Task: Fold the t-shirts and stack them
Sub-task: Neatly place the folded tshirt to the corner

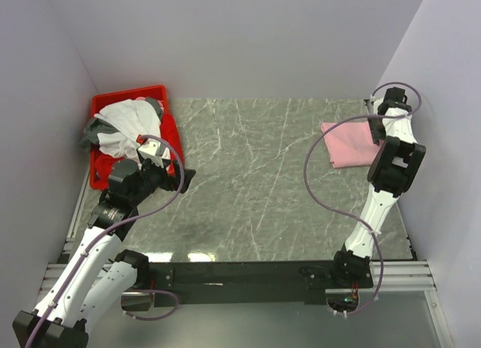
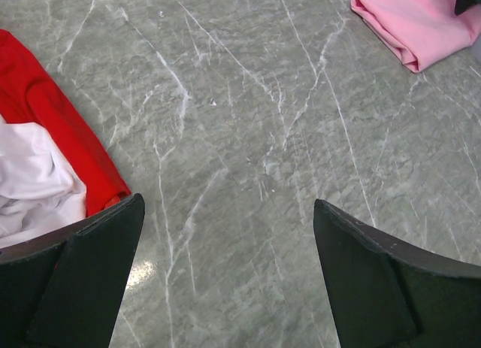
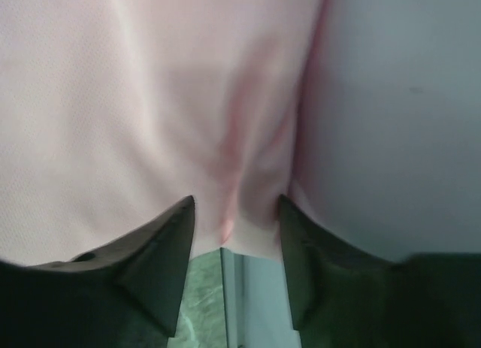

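A folded pink t-shirt (image 1: 347, 143) lies at the far right of the marble table (image 1: 255, 175); it also shows in the left wrist view (image 2: 421, 25). My right gripper (image 1: 378, 131) hangs over its right edge by the wall. Its jaws stand apart, open, with the pink cloth's (image 3: 150, 100) edge between the fingertips of the right gripper (image 3: 235, 201). White and grey t-shirts (image 1: 124, 122) are heaped in the red bin (image 1: 128, 92) at the far left. My left gripper (image 1: 183, 175) hovers just right of the bin, wide open and empty (image 2: 229, 201).
The right wall (image 3: 391, 100) stands close against the pink shirt and my right gripper. The bin's red side (image 2: 52, 115) and a white shirt (image 2: 30, 183) sit just left of my left fingers. A black rail (image 1: 248, 273) runs along the near edge.
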Controlling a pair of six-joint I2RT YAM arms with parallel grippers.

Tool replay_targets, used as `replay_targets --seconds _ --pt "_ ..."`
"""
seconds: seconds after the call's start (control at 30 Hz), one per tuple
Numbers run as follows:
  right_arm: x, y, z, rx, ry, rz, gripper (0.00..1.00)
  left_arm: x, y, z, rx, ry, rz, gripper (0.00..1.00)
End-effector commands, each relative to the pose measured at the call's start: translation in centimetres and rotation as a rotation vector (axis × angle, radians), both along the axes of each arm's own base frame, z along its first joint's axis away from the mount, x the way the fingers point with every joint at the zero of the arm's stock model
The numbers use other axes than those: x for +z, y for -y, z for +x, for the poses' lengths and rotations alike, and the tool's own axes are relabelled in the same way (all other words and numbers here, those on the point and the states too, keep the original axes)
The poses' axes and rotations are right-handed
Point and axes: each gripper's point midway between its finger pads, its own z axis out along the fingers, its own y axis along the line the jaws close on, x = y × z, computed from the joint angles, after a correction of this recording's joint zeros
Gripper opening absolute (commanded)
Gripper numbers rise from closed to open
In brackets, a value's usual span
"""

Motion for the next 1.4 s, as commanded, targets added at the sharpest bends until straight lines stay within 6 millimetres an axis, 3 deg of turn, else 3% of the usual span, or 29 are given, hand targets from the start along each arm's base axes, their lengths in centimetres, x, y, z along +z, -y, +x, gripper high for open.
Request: replay_targets --seconds 0.0,0.1,0.2,0.23,0.27,0.33,0.4,0.43,0.53,0.7,0.77,1.0,1.13,1.23,1.37 --pt "3.7 -0.4 1.1 0.034 0.081 -0.089 0.57 0.7 0.5 0.2 -0.021 0.032 -0.019 0.99" --pt "5.0 -1.1 1.5 0.051 0.111 -0.115 0.66 0.7 0.5 0.3 -0.019 0.032 -0.019 1.00" --pt "6.5 -2.5 1.9 0.079 0.151 -0.140 0.67 0.8 0.4 0.2 -0.017 0.037 -0.018 1.00" --pt "7.9 -2.8 2.0 0.088 0.179 -0.161 0.68 0.9 0.4 0.2 -0.018 0.040 -0.019 0.99" --pt "7.6 -3.1 1.6 0.092 0.172 -0.170 0.68 0.8 0.4 0.2 -0.015 0.036 -0.017 0.99" --pt "9.9 -4.5 2.2 0.120 0.235 -0.207 0.68 0.9 0.3 0.2 -0.014 0.040 -0.018 0.99" --pt "10.1 -5.4 2.0 0.136 0.245 -0.220 0.68 0.9 0.3 0.2 -0.015 0.040 -0.019 0.99" --pt "11.5 -6.3 2.1 0.150 0.282 -0.229 0.68 0.9 0.3 0.2 -0.015 0.042 -0.019 0.99" --pt "11.6 -9.0 1.9 0.216 0.292 -0.138 0.70 0.9 0.4 0.2 -0.018 0.043 -0.020 1.00" --pt "6.7 -16.4 0.0 0.353 0.166 0.273 0.72 1.0 0.4 0.1 -0.021 0.044 -0.020 1.00" --pt "4.4 -17.6 -0.4 0.350 0.123 0.347 0.72 1.2 0.4 0.0 -0.021 0.051 -0.022 0.99" --pt "-0.7 -19.9 -1.0 0.328 0.035 0.382 0.72 1.1 0.6 0.0 -0.036 0.047 -0.019 0.99" --pt "-3.0 -20.1 -1.2 0.307 -0.016 0.360 0.69 1.1 0.6 -0.1 -0.037 0.046 -0.019 1.00" --pt "-4.4 -20.0 -1.6 0.292 -0.051 0.337 0.65 1.2 0.7 -0.2 -0.042 0.051 -0.021 0.99" --pt "-5.2 -20.0 -2.0 0.279 -0.073 0.313 0.49 0.9 0.7 -0.1 -0.045 0.043 -0.017 0.99"
